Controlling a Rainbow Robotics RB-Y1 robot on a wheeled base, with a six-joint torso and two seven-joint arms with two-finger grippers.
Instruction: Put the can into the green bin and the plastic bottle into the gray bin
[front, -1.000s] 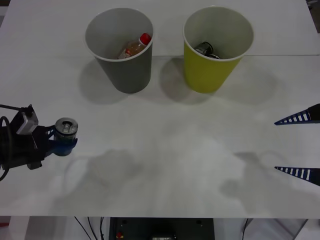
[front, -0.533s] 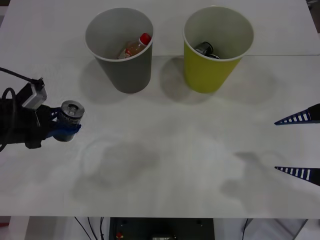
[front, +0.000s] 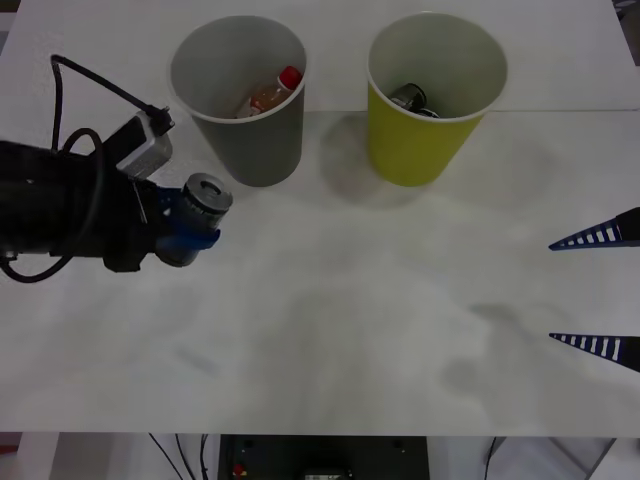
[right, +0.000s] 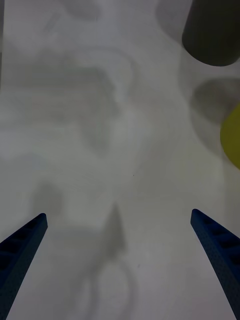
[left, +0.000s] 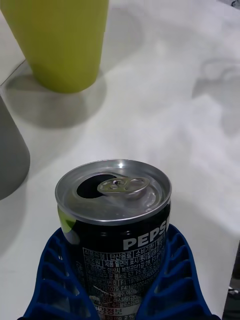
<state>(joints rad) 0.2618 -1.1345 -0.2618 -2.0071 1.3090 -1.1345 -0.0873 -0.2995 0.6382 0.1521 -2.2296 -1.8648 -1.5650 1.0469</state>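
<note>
The can (front: 203, 197) is sitting upright in the left pincer (front: 186, 225), blue fingers (left: 55, 270) pinching its sides, raised above the desk (front: 330, 320) near the left edge and just in front of the gray bin (front: 240, 98). Its top is open, pull-tab showing; the side is dark with "PEPSI" lettering. The gray bin is holding the plastic bottle (front: 272, 92), red cap up, leaning on the inner wall. The green bin (front: 432, 96) is standing beside it toward the far right, something metallic lying inside. The right pincer (front: 598, 290) is hovering at the right edge, fingers spread wide. The desk surface is plain white, carrying soft shadows.
</note>
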